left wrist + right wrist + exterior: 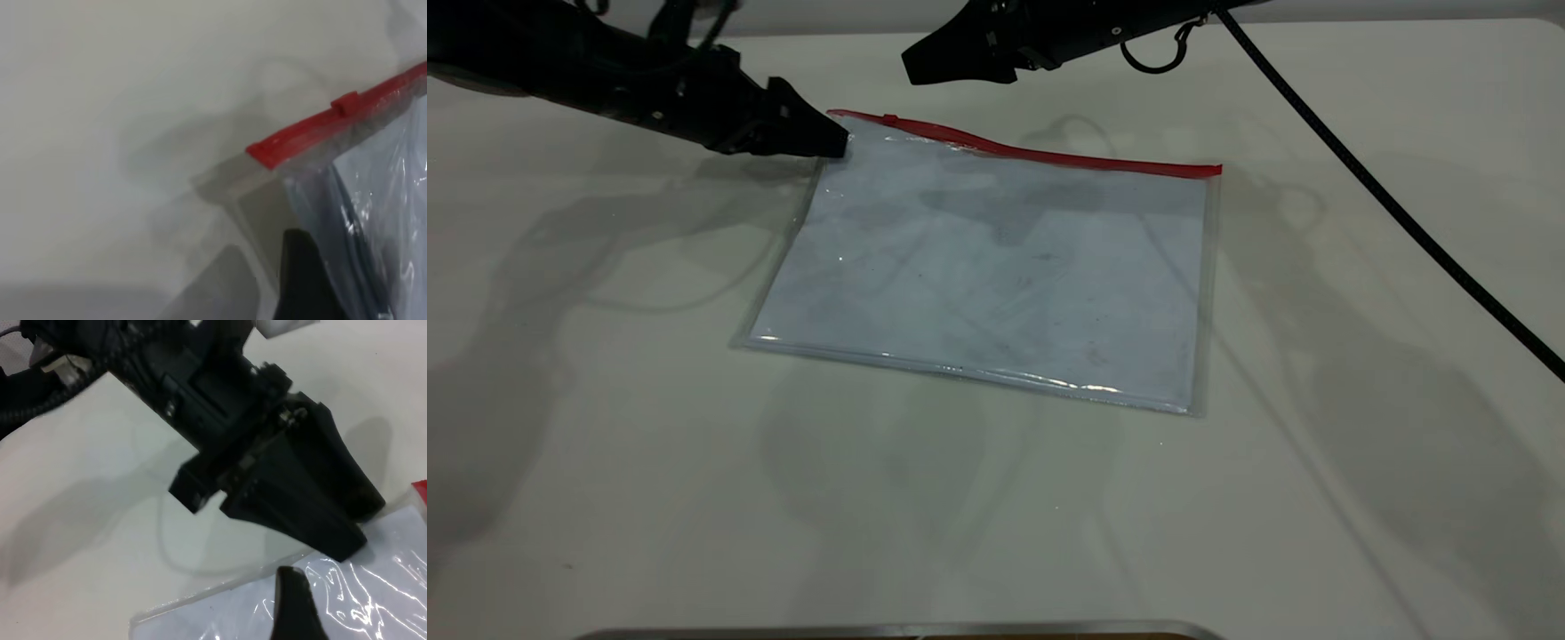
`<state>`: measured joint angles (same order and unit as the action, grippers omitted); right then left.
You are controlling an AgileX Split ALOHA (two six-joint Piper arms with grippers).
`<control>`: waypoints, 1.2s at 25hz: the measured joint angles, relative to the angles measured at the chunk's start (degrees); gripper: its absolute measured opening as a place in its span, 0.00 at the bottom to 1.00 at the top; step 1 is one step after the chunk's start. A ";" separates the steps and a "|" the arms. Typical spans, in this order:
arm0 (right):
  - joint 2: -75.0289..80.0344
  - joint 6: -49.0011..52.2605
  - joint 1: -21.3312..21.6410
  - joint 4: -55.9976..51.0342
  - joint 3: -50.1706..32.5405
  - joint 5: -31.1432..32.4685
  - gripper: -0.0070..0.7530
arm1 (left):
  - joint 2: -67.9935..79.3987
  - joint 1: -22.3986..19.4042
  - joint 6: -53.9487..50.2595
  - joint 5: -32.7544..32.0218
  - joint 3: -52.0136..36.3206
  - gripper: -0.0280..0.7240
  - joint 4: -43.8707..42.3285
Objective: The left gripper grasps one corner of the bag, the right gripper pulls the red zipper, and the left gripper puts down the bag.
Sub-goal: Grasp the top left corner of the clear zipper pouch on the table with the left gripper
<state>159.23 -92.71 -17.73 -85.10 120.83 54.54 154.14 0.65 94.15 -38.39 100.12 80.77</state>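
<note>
The bag (996, 267) lies flat on the white table, a clear pouch with a pale blue sheet inside. The red zipper (1032, 153) runs along its far edge, and the slider tab (889, 118) sits near the left end. My left gripper (831, 142) is shut on the bag's far-left corner, which is slightly raised. In the left wrist view one finger (303, 280) lies outside the bag (380, 200), the other is out of view. My right gripper (911, 67) hovers open above the table beyond the zipper, holding nothing. The right wrist view shows one of its fingers (293, 607) over the bag (373, 600).
The right arm's thick black cable (1405, 222) crosses the table (1316, 489) on the right. A metal edge (898, 629) runs along the near side.
</note>
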 joint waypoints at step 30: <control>0.00 0.12 0.00 0.15 0.04 0.67 0.66 | 2.90 2.24 -0.06 -1.66 0.80 0.59 2.88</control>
<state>159.23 -92.58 -17.73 -84.95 120.88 55.21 157.04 2.89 94.09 -40.05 100.92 83.65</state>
